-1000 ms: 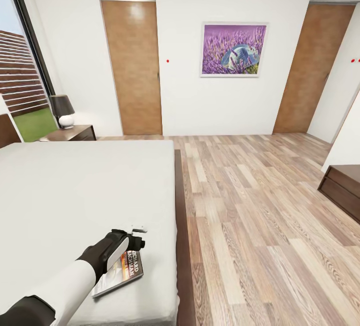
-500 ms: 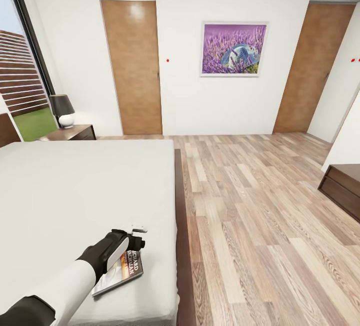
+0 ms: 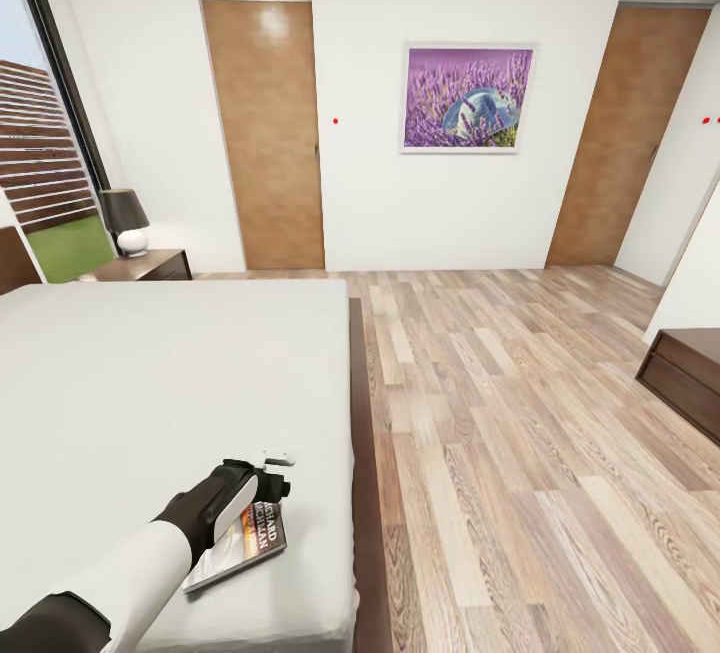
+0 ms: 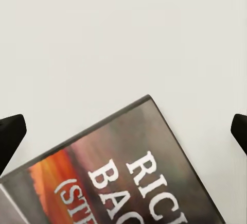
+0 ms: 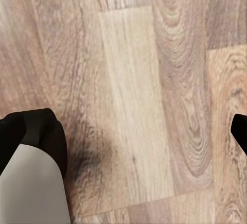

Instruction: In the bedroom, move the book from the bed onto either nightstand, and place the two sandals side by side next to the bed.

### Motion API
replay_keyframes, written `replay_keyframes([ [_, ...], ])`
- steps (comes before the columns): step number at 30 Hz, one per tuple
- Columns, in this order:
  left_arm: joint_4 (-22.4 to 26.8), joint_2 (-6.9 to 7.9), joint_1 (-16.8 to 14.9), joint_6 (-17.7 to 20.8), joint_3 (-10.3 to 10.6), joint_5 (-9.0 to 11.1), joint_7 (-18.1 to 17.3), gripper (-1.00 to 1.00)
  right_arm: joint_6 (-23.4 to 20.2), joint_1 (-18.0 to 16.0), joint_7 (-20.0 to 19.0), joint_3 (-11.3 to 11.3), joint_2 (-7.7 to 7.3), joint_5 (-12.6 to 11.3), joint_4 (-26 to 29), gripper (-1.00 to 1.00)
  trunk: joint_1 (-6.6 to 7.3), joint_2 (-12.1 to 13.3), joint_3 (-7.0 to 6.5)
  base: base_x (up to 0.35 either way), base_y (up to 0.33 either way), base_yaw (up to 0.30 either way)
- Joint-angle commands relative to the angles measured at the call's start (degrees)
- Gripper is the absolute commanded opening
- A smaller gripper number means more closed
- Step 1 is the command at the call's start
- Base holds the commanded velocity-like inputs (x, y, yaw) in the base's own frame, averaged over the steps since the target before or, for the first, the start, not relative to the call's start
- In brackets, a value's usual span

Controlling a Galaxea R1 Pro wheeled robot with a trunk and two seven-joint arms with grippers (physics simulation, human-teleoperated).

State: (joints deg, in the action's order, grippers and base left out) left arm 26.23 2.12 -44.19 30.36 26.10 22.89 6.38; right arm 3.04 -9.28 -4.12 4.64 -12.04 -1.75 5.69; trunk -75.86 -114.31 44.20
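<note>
Left tool (image 3: 268,483) over book (image 3: 245,538) on bed (image 3: 150,383), nightstand (image 3: 150,266) far off

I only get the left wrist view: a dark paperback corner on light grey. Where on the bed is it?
Observer: The dark paperback book lies at the near corner of the grey-mattress bed, by the edge facing the wood-plank floor.
Operator: Which arm is over it?
Observer: The left claw, at the book's far end.
Operator: Any nightstand?
Observer: A dark brown wooden nightstand stands beyond the bed's far side, carrying a black-shaded lamp.
</note>
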Motion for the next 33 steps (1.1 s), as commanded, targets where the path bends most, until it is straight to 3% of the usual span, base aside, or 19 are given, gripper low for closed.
replay_keyframes([
  [1,0.1,0.07,0.0,0.2,0.4,0.6,0.5,1.00,0.2,0.0,-0.4,0.5,0.00,-0.2,-0.1,1.00,-0.22,-0.4,0.24,0.000,0.000,0.000],
  [4,0.1,0.07,0.0,0.2,0.4,0.6,0.5,1.00,0.2,0.0,-0.4,0.5,0.00,-0.2,-0.1,1.00,-0.88,-1.6,0.78,0.000,0.000,0.000],
  [27,0.2,0.09,0.0,0.2,0.4,0.6,0.5,1.00,0.2,-0.1,-0.4,0.5,0.00,-0.2,0.2,1.00,-0.88,-1.6,0.78,0.000,0.000,0.000],
  [33,0.2,0.11,0.0,0.1,0.4,0.6,0.5,1.00,0.2,0.0,-0.4,0.6,0.05,-0.2,0.7,1.00,-2.19,-4.0,1.86,0.000,0.000,0.000],
])
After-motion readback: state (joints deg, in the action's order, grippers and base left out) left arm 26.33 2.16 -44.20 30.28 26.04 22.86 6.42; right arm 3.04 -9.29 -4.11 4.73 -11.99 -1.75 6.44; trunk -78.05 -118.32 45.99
